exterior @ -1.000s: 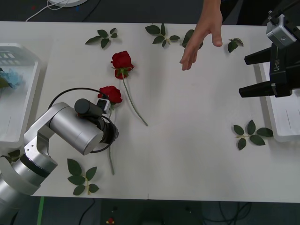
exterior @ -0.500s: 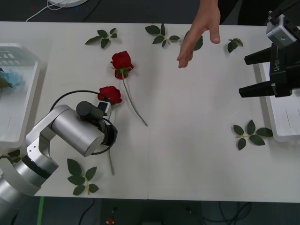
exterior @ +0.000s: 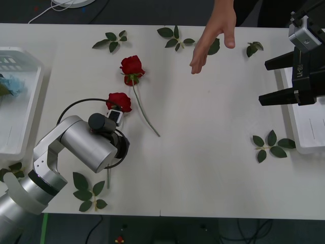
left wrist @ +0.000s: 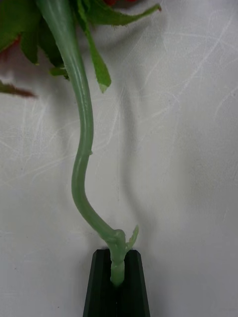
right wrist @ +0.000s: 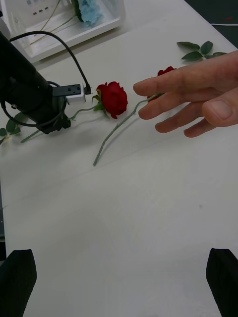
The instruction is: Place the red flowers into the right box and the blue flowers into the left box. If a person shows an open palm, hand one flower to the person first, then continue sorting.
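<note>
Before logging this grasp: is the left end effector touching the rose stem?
Touching. The left wrist view shows the left end effector shut on the red flower's green stem, pinched between its black fingers.

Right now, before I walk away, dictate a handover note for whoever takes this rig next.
Left gripper: fingers shut on the near rose's stem, low at the table's left.
Right gripper: open, idle above the right box.
Person's hand: held out over the table's far side.
Far rose: lying on the table.
Blue flower: already in the left box.
Left to do: probably hand the held rose to the person, then put the other rose in the right box.
</note>
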